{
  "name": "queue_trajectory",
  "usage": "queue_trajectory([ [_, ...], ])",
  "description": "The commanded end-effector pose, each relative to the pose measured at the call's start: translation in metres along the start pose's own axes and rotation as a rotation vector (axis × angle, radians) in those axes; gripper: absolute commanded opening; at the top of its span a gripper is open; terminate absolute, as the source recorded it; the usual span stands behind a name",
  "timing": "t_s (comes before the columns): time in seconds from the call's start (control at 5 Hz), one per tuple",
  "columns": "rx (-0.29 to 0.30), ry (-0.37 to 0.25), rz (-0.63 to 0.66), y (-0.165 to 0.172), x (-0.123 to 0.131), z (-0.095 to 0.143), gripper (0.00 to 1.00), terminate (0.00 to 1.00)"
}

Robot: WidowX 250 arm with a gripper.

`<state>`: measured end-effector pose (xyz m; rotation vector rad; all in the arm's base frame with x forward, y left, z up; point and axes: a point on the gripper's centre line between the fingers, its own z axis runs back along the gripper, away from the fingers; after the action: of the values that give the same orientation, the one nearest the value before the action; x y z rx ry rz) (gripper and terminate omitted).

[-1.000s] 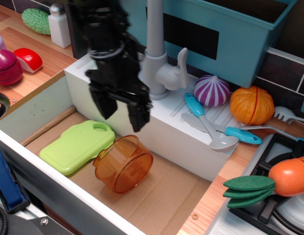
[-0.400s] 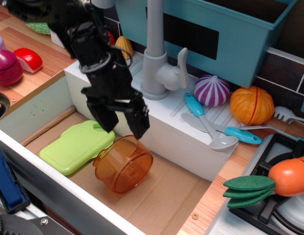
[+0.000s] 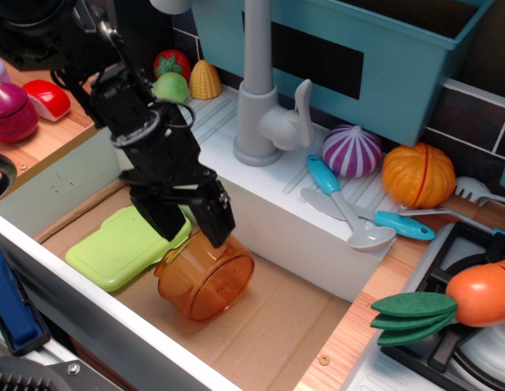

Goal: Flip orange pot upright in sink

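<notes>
The orange pot (image 3: 205,278), translucent amber plastic, lies on its side on the brown floor of the sink (image 3: 261,334), its mouth turned toward the back left. My black gripper (image 3: 192,232) is open and hangs right over the pot's back upper edge. One finger (image 3: 166,221) is over the green board at the pot's left and the other finger (image 3: 219,224) is at the pot's top. I cannot tell whether the fingers touch the pot.
A lime-green cutting board (image 3: 122,244) lies flat in the sink left of the pot. A grey faucet (image 3: 256,106) stands on the white ledge behind. Blue-handled utensils (image 3: 342,204), a purple onion toy (image 3: 352,150) and an orange pumpkin toy (image 3: 418,174) lie to the right.
My gripper has come down and slightly left into the sink, from above the ledge to the pot's back edge, staying open. The pot has not moved.
</notes>
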<state>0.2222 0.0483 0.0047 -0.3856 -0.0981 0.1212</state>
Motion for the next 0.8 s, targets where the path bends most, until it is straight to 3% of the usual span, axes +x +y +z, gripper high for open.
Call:
queue_trajectory([
  [0.0,-0.026,-0.037,0.007,-0.001,0.001,-0.003,1.00,0.00],
  [0.2,-0.031,-0.056,0.020,-0.011,0.003,-0.011,1.00,0.00],
  [0.4,-0.050,-0.067,0.021,-0.014,0.004,-0.019,0.00,0.00],
  [0.6,-0.065,-0.074,0.020,-0.015,0.006,-0.022,0.00,0.00],
])
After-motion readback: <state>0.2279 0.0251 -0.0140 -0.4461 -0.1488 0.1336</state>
